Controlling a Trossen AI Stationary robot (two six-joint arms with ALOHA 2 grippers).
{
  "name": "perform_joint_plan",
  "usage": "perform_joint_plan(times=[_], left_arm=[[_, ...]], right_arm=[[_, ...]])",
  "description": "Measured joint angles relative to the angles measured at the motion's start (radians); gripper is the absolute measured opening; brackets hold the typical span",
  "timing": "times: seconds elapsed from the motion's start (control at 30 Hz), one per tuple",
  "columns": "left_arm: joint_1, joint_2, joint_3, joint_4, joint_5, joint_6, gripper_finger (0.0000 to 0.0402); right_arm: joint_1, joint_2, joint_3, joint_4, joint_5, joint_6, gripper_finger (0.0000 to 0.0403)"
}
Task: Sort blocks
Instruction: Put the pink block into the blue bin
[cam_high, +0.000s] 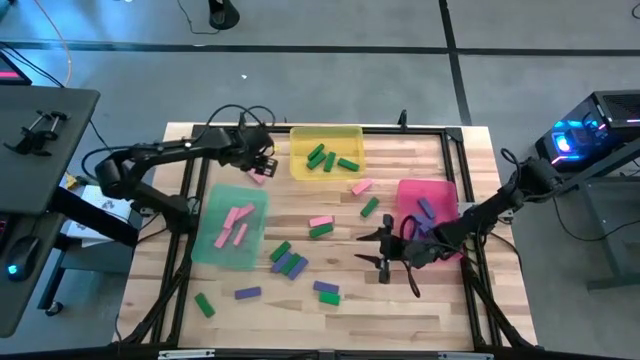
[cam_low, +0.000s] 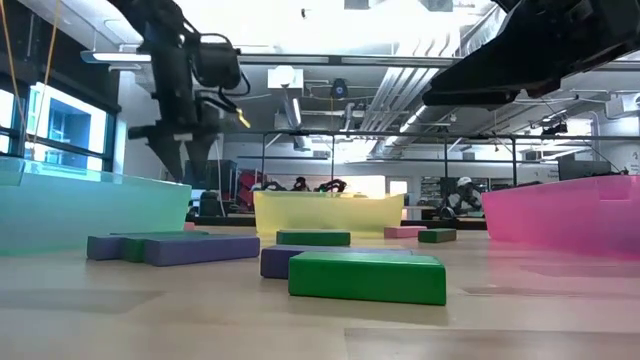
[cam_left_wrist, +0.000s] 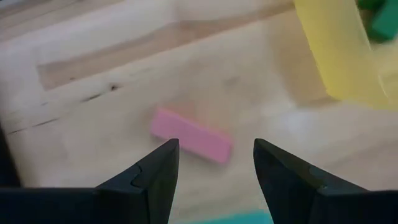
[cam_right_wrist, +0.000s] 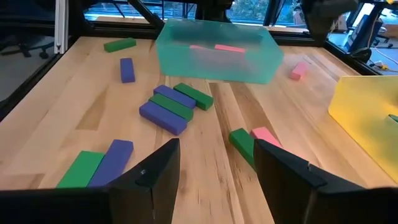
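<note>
Small pink, green and purple blocks lie flat and scattered on the wooden table (cam_high: 400, 300). My left gripper (cam_high: 258, 160) is open and hovers near the far left, between the yellow tray and the teal tray. In the left wrist view a single pink block (cam_left_wrist: 191, 143) lies on the table just beyond the open fingers of my left gripper (cam_left_wrist: 216, 165); it is the pink block (cam_high: 258, 177) in the high view. My right gripper (cam_high: 385, 255) is open over the table, beside the pink tray. Its wrist view looks past my right gripper (cam_right_wrist: 216, 168) at a green and pink pair (cam_right_wrist: 252, 142).
The yellow tray (cam_high: 300, 165) holds green blocks, the teal tray (cam_high: 205, 245) holds pink blocks, the pink tray (cam_high: 445, 190) holds purple ones. A purple-green cluster (cam_high: 288, 261) lies mid-table. Loose blocks sit near the near edge (cam_high: 326, 291). A black frame rims the table.
</note>
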Motion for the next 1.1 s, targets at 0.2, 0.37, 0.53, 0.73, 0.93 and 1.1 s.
perform_joint_plan(times=[0.2, 0.37, 0.53, 0.73, 0.93, 1.1], left_arm=[[0.058, 0.095, 0.001, 0.043, 0.095, -0.002, 0.0195], [0.07, 0.186, 0.001, 0.043, 0.124, -0.001, 0.0216], [0.09, 0.249, 0.001, 0.044, 0.131, -0.002, 0.0247], [0.115, 0.274, 0.005, 0.044, 0.156, -0.022, 0.0259], [0.119, 0.275, 0.003, 0.087, 0.15, 0.004, 0.0242], [0.119, 0.277, 0.003, 0.14, 0.164, 0.02, 0.0202]], right_arm=[[0.002, 0.0, 0.0, -0.004, -0.013, 0.002, 0.0188], [0.003, 0.0, 0.0, -0.005, -0.013, 0.0, 0.0188], [0.003, 0.0, 0.0, -0.005, -0.014, 0.0, 0.0188], [0.005, 0.0, 0.0, -0.005, -0.015, 0.001, 0.0188], [0.021, 0.0, 0.0, -0.005, -0.015, 0.0, 0.0188], [0.027, 0.0, 0.0, -0.005, -0.015, -0.001, 0.0188]])
